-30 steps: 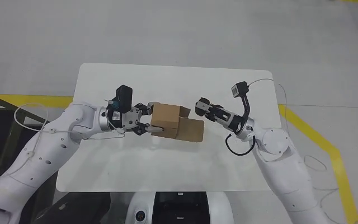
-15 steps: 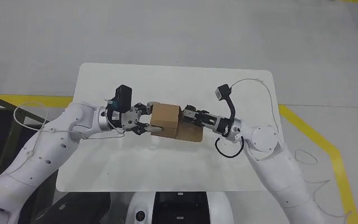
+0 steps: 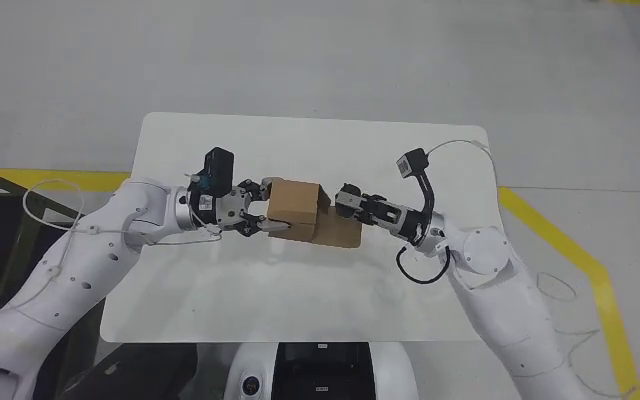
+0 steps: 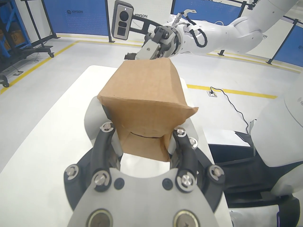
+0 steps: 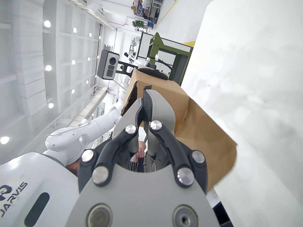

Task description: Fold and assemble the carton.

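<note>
A brown carton (image 3: pixel 298 203) is held in the air above the middle of the white table (image 3: pixel 300 300). My left gripper (image 3: pixel 262 208) is shut on the carton's left end; in the left wrist view its fingers (image 4: pixel 106 128) clamp the folded end of the carton (image 4: pixel 144 95). My right gripper (image 3: pixel 342 200) is shut, with nothing between its fingers. Its tips (image 5: pixel 143 90) rest at the carton's open right end (image 5: pixel 165 87). One long flap (image 3: pixel 342 233) sticks out in the air under the right gripper. The same flap (image 5: pixel 203 133) lies beside the right fingers.
Bare tabletop (image 3: pixel 420 160) lies behind, in front of and to both sides of the carton. The right arm's cable (image 3: pixel 470 145) loops above the table's far right corner. Yellow floor lines (image 3: pixel 560 240) run past the table's edges.
The right gripper moved left from open space up against the carton's right end, then drew back slightly. The raised flap there now lies closer to the box. The left gripper kept its hold.
</note>
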Action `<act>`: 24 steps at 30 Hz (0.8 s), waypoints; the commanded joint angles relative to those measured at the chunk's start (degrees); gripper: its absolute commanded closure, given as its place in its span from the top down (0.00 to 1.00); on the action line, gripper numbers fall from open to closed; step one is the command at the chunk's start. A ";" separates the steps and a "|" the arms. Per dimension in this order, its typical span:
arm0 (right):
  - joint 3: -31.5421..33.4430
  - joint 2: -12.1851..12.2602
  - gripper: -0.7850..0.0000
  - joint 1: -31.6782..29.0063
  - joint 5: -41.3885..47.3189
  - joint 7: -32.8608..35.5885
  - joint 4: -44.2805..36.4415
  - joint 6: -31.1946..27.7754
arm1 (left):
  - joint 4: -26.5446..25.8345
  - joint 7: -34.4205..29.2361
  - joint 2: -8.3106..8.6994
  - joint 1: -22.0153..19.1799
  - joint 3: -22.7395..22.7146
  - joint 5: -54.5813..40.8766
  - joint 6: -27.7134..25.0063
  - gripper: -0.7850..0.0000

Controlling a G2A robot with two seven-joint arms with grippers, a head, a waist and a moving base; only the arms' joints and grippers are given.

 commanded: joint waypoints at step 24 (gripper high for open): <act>-3.09 -0.21 0.00 0.32 6.29 4.31 7.86 3.06 | -1.22 4.14 0.16 2.49 -2.85 2.41 0.00 0.39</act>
